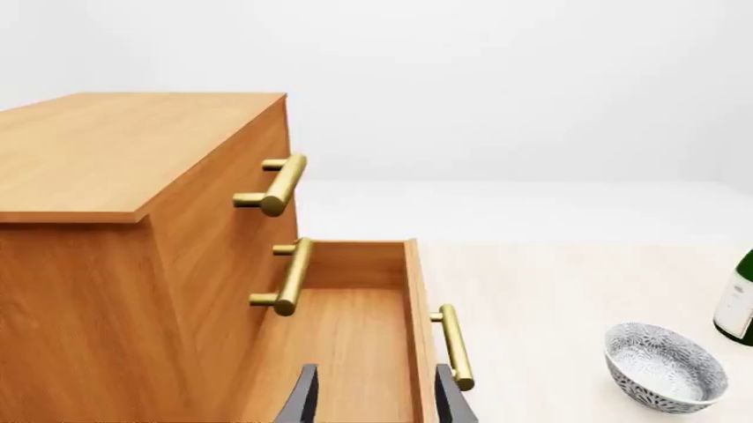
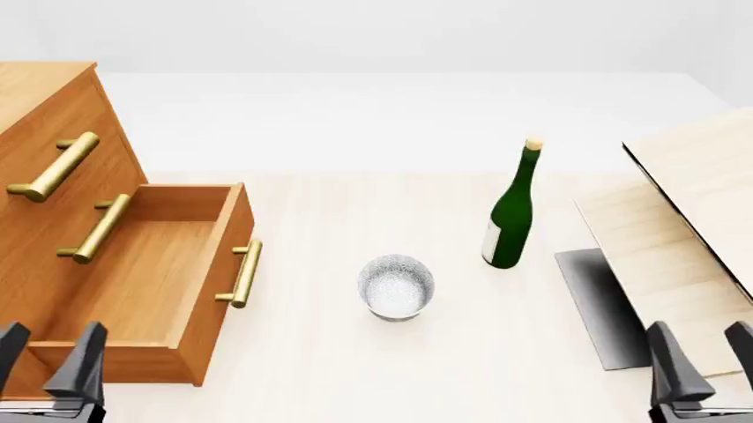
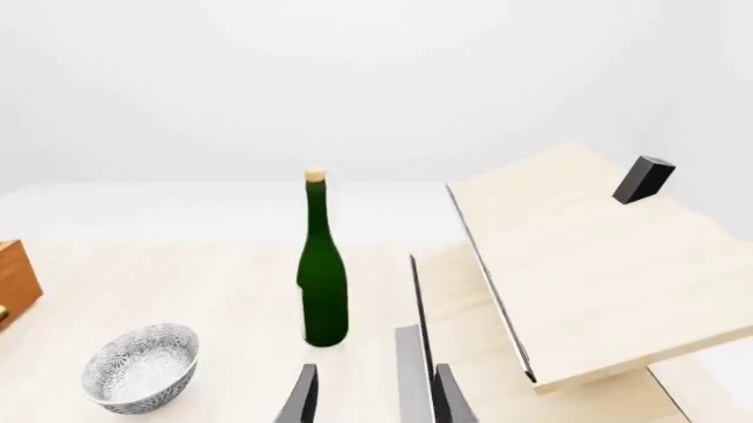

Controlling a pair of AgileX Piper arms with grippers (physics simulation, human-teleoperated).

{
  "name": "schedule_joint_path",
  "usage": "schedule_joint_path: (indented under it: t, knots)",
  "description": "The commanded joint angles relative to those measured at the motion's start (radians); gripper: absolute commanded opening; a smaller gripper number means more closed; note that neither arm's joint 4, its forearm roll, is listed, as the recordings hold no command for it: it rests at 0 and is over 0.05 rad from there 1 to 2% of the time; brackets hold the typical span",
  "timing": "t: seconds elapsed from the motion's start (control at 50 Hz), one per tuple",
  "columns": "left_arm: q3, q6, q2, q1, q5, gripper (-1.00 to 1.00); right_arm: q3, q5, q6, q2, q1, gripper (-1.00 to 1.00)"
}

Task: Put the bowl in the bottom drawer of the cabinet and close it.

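Note:
The white speckled bowl stands upright on the pale table, right of the orange-brown cabinet. The bottom drawer is pulled out and holds nothing; its brass handle faces the bowl. My left gripper hovers open at the near end of the drawer, nothing between its fingers. My right gripper is open at the near right, well apart from the bowl. In the left wrist view my left gripper points into the bottom drawer, with the bowl off to one side. The right wrist view shows the bowl to the left of my right gripper.
A green bottle stands just right of and behind the bowl. Pale wooden boards slant over a grey slab at the right. A small black block sits on the top board. The two upper drawers are shut.

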Motion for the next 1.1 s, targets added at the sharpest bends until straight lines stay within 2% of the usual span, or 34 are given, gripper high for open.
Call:
schedule_joint_path:
  t: [0.02,0.18,0.22,0.4,0.54,0.64,0.66,0.9,1.0,1.1]
  knots:
    - [-0.002,-0.003,0.014,0.013,-0.005,1.00,-0.027,0.014,-0.008,0.011,-0.006,1.00]
    - [-0.003,-0.001,0.002,0.022,0.007,1.00,0.006,0.000,-0.007,0.003,-0.003,1.00]
    - [-0.004,0.020,-0.004,0.068,0.001,1.00,0.007,-0.025,-0.007,0.029,-0.004,1.00]
    - [-0.061,0.006,-0.011,0.053,0.044,1.00,0.007,-0.025,-0.007,0.029,-0.004,1.00]
    - [-0.175,-0.025,-0.011,0.017,0.118,1.00,0.007,-0.025,-0.007,0.029,-0.004,1.00]
    - [-0.229,-0.011,-0.011,-0.010,0.151,1.00,0.007,-0.025,-0.007,0.029,-0.004,1.00]
    - [-0.237,0.010,-0.011,-0.017,0.145,1.00,0.007,-0.025,-0.007,0.029,-0.004,1.00]
    - [-0.400,0.003,-0.011,-0.106,0.338,1.00,0.007,-0.025,-0.007,0.029,-0.004,1.00]
    - [-0.395,0.017,-0.011,-0.152,0.372,1.00,0.007,-0.025,-0.007,0.029,-0.004,1.00]
    - [-0.398,0.066,-0.004,-0.190,0.389,1.00,0.007,-0.025,-0.007,0.029,-0.004,1.00]
